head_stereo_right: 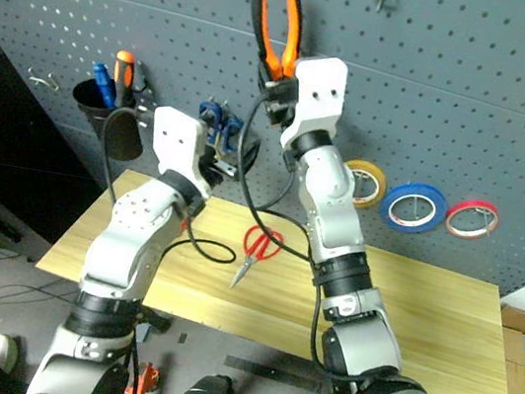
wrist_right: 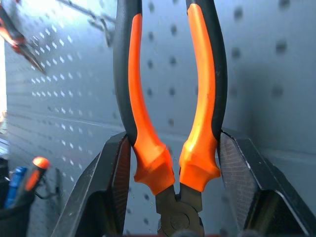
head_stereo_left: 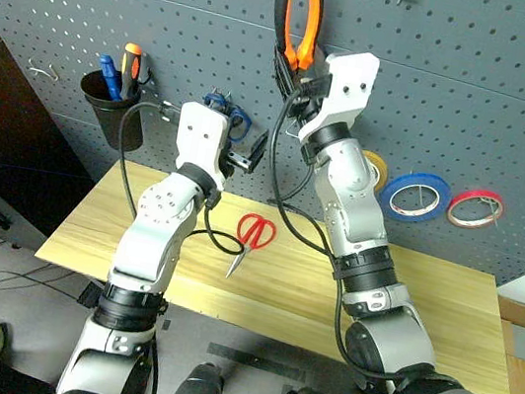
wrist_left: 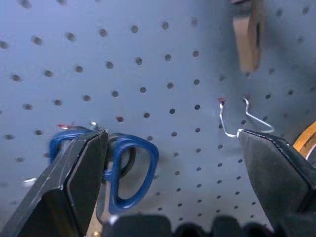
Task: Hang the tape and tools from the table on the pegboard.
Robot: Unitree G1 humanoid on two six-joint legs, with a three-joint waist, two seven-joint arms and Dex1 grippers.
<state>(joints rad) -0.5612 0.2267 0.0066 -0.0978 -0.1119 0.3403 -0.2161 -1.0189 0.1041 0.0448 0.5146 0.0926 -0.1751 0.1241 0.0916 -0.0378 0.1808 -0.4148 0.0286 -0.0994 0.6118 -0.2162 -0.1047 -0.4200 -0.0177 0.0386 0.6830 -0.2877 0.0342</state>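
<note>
Between the right claw's (wrist_right: 173, 197) fingers, gripped handles-up, stand the pliers (wrist_right: 170, 98); the left claw (wrist_left: 173, 163) gapes wide.

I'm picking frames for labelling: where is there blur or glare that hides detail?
Left wrist view: blue-handled scissors slightly smeared, wire hook glints. Right wrist view: pliers crisp, pegboard behind soft. Left eye view: red-handled scissors sharp, table free of glare.
</note>
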